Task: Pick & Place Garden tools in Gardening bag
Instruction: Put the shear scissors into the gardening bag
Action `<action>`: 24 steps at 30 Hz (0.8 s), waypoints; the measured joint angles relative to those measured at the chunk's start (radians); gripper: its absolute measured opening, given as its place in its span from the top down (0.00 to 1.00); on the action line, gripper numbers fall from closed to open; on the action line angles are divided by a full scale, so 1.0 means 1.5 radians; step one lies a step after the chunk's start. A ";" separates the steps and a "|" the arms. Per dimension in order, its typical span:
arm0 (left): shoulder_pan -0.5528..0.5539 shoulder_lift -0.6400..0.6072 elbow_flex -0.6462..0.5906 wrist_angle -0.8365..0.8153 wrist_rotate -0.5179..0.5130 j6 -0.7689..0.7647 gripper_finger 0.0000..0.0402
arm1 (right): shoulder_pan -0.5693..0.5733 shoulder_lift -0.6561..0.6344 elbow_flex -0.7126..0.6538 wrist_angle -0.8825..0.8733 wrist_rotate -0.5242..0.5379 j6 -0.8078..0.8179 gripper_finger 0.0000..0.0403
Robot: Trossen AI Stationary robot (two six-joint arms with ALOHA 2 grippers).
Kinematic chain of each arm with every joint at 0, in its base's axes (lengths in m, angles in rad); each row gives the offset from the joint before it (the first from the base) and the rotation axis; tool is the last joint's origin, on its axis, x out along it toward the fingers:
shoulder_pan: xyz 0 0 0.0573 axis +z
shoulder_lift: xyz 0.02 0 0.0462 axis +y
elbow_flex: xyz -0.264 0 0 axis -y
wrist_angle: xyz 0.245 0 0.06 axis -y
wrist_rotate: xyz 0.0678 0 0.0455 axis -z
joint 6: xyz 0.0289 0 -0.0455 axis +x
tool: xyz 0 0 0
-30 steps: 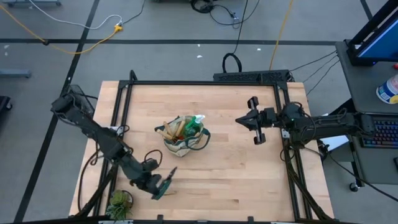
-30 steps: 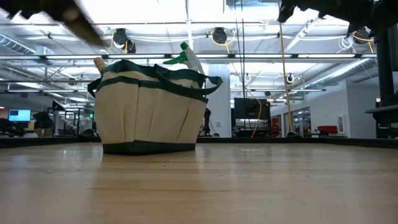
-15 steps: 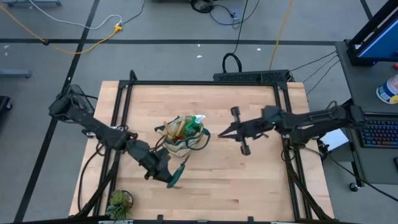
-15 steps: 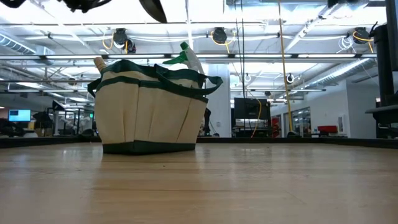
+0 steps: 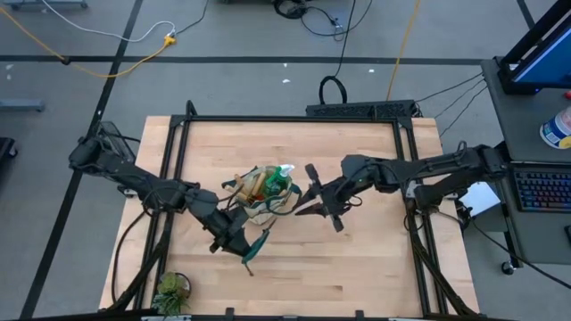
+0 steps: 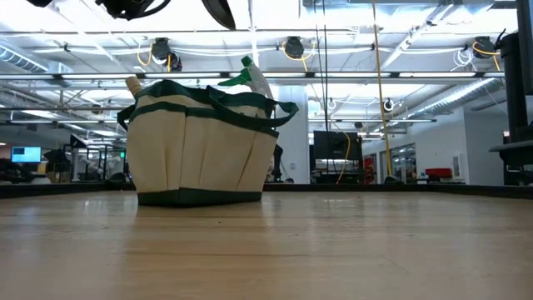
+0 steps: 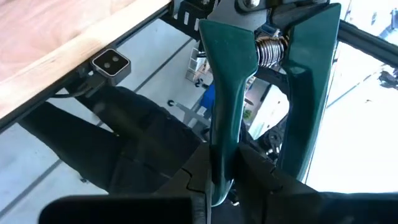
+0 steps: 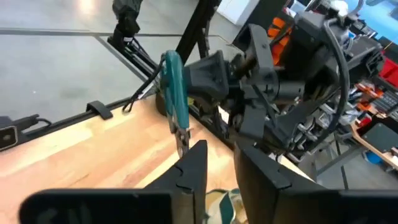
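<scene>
bag mid-table, tools crowding its mouth, pincers flanking it, bare wood around

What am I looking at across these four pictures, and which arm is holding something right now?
This is a two-armed robot at a wooden table. One picture looks straight down from above, one looks level across the tabletop, and the other two come from cameras on each arm's wrist.

In the middle stands the gardening bag, already holding a green spray bottle and wooden-handled tools. A small leafy plant sits at the near-left corner.

The left gripper, shut, holds the green-handled pruning shears just beside the bag. The right gripper has nothing in it and reaches toward the bag's other side; its fingers stand slightly apart.
</scene>
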 joint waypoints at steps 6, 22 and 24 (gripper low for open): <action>0.033 0.000 0.000 0.018 0.035 -0.030 0.90 | 0.000 0.003 0.003 0.001 -0.004 0.000 0.74; 0.153 0.005 0.040 0.004 0.036 -0.088 0.90 | 0.000 0.013 0.003 0.011 0.056 -0.012 0.66; 0.160 0.006 0.058 -0.034 0.043 -0.087 0.90 | 0.000 0.013 0.003 0.011 0.065 -0.023 0.65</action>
